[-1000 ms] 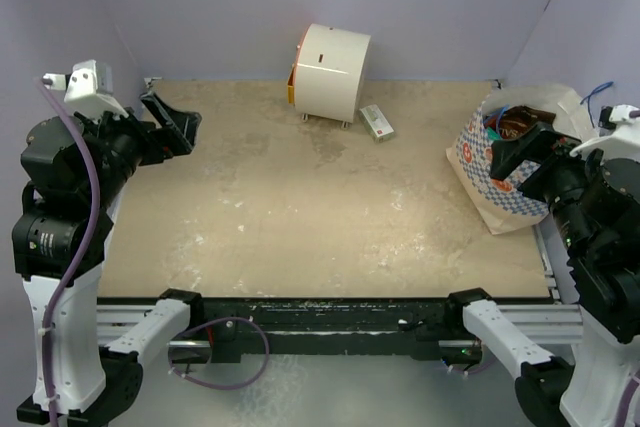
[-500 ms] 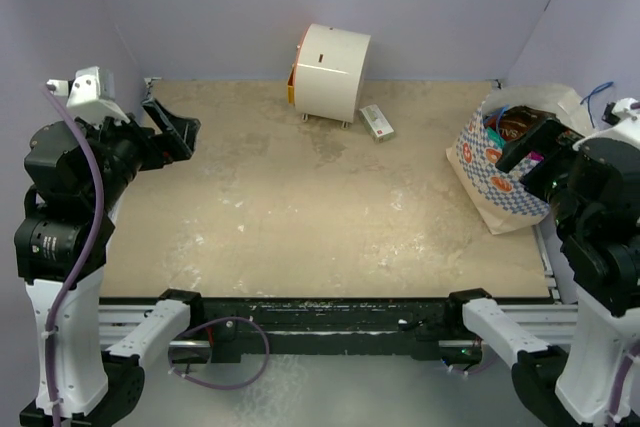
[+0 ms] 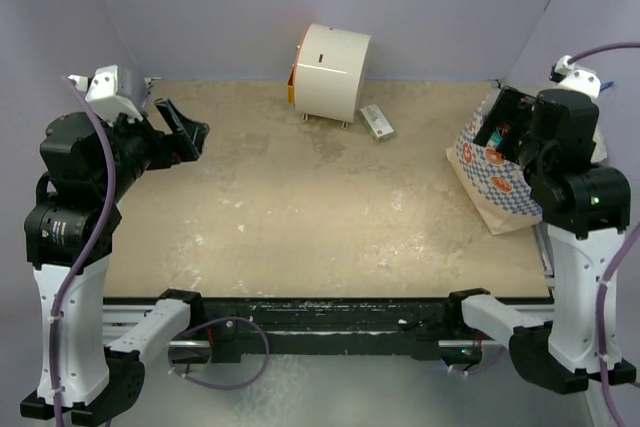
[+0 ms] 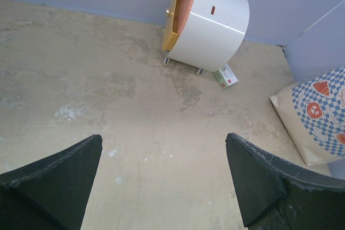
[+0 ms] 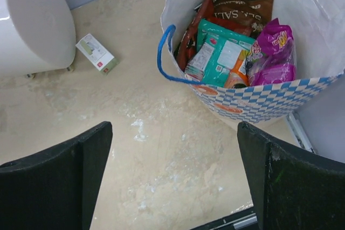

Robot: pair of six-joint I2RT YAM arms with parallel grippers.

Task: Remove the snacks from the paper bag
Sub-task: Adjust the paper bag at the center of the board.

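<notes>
Snacks are sitting in the open paper bag at the right edge of the table, just ahead and right of my wide-apart right fingers, while my left fingers, equally apart, are hovering well away

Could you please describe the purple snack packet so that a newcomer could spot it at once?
Look at the table's right edge, where the large white paper bag with blue checks stands. Inside, the glossy purple packet stands beside the teal packet; nothing else there is purple.
</notes>
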